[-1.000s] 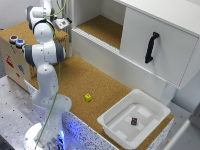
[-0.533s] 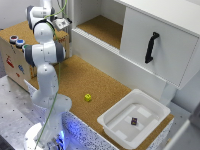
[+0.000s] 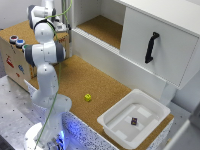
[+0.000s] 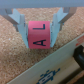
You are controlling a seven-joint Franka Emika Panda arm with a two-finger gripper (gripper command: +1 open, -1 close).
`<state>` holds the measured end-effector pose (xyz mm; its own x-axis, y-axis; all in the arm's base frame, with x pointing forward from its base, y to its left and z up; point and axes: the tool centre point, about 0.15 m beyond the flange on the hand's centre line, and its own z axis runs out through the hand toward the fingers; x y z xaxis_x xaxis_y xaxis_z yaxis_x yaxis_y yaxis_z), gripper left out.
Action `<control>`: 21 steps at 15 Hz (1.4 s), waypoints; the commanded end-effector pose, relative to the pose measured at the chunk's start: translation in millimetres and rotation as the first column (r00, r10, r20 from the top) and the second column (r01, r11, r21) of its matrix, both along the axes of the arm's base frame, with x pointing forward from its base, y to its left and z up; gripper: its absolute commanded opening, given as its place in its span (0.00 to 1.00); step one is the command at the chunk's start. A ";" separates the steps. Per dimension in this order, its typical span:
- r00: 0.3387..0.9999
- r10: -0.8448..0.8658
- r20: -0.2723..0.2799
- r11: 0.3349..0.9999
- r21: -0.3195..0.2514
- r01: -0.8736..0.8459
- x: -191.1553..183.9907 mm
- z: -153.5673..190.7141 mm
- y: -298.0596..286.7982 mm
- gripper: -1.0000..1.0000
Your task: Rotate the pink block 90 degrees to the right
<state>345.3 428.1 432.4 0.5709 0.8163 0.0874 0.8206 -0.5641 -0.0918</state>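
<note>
Cork matting (image 3: 75, 80) covers the worktop, with a white cabinet with a black handle (image 3: 155, 45) along its far edge and a white plastic tray (image 3: 112, 125) at the near corner. Taking the cabinet as landmark, the Franka arm reaches up past its open end toward the exterior view's left, over a cardboard box (image 3: 12, 62) topped with coloured caps; the gripper itself is too hard to make out in that view. The wrist view is plainer: the pink cube-shaped block printed with black letters (image 4: 39, 35) sits on the cork between the two fingers (image 4: 20, 25) of the gripper (image 4: 40, 27), which stands partly open and straddles the block — whether the pads actually touch its sides, I cannot tell, as the picture is blurred. A small yellow cube (image 3: 88, 97) lies well out from the cabinet in the middle of the mat, and a dark little object (image 3: 134, 121) rests in the tray; neither matters here. To do the turn well, I would judge the fingers should close squarely on opposite faces, centred, then rotate about the block's own upright axis — a quarter turn clockwise — with light downward pressure or a slight lift, so it neither skids on the cork nor tips.
</note>
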 end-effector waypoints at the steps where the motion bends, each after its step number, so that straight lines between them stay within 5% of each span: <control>1: 0.964 -0.261 0.060 0.962 -0.065 0.264 4.1 -1.9 -2.6 0.00; 3: 0.933 -0.341 0.120 0.933 -0.077 0.351 2.7 0.7 3.1 0.00; 8: 0.851 -0.524 0.043 0.852 0.021 0.523 -2.7 -4.3 20.8 0.00; 14: 0.644 -0.765 -0.011 0.643 0.051 0.764 5.9 -19.1 15.8 0.00; 18: 0.667 -0.744 0.053 0.669 0.052 0.742 13.0 -12.1 23.6 0.00; 19: 0.649 -0.758 0.068 0.652 0.037 0.758 10.9 -11.3 17.9 1.00; 21: 0.633 -0.768 0.093 0.639 0.051 0.768 4.2 -6.6 10.6 1.00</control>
<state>354.5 444.3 425.7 0.9842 0.1421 0.1056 0.1546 -0.9805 -0.1216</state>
